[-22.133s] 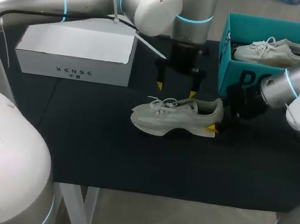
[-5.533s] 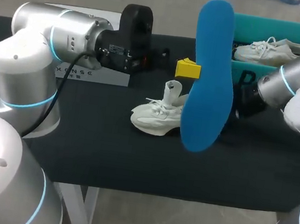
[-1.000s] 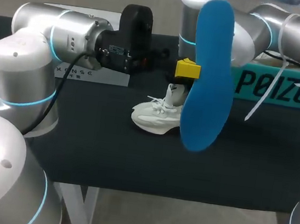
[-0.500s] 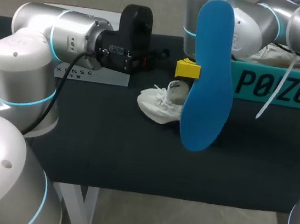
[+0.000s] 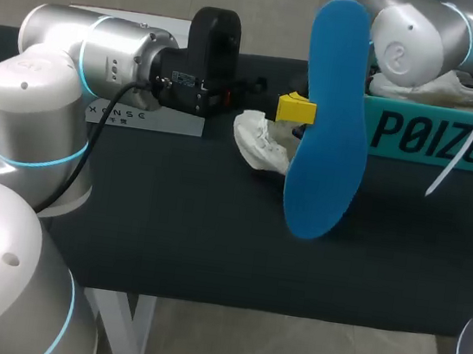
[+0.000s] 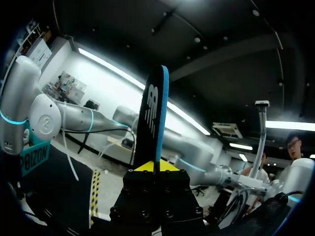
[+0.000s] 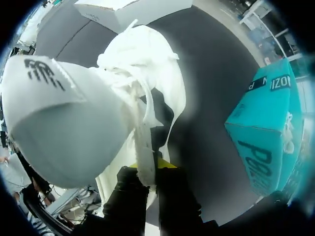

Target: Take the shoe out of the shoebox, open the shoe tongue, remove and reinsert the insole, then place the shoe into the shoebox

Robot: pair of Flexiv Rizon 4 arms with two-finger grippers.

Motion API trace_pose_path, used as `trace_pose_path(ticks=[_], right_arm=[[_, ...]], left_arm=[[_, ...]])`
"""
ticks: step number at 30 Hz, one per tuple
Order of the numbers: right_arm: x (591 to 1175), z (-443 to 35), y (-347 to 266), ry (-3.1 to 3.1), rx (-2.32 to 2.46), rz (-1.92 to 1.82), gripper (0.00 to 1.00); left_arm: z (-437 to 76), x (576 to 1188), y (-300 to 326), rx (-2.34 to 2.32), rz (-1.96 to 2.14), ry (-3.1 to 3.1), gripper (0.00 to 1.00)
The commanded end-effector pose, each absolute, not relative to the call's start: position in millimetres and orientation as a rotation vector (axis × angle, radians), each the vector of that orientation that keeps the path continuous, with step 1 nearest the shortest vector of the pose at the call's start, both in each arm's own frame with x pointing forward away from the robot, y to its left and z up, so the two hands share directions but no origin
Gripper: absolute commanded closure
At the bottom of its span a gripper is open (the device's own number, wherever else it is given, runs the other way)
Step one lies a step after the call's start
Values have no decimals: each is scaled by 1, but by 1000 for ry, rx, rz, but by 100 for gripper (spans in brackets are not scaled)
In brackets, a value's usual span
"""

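Left gripper (image 5: 296,111) is closed tight on one long edge of the blue insole (image 5: 331,120), which stands upright above the table (image 5: 170,221). Right gripper (image 7: 147,166) has its fingers pinched nearly together on a thin edge of the white shoe (image 5: 263,143), apparently the collar, though the fold hides the exact spot. The shoe hangs in the air between the white box (image 5: 114,113) and the teal shoebox (image 5: 433,137).

Risks: the pinch takes only a strip of soft fabric, so the shoe may slip out or swing. That would turn its opening away from the insole. The insole, held by one edge, may twist when pushed in.

Obstructions: the insole hides the right gripper in the head view. A second shoe (image 5: 445,85) already lies in the shoebox, leaving less room.
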State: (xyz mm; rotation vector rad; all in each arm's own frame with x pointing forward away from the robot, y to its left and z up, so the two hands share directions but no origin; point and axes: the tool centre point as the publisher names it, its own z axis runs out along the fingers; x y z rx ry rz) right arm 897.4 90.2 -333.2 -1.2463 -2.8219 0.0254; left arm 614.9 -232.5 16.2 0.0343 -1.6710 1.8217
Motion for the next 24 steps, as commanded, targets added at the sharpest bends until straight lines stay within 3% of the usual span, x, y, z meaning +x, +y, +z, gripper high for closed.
trace_pose_path(ticks=[1, 15, 24], right_arm=[[898, -343, 108, -2206, -2048, -233, 100], [890, -356, 102, -2022, -2251, -233, 100], [914, -388, 100, -2161, -2004, -143, 100]], left_arm=[[16, 614, -233, 35, 1824, -1670, 100], [16, 614, -233, 35, 1824, -1670, 100], [16, 614, -233, 35, 1824, -1670, 100]])
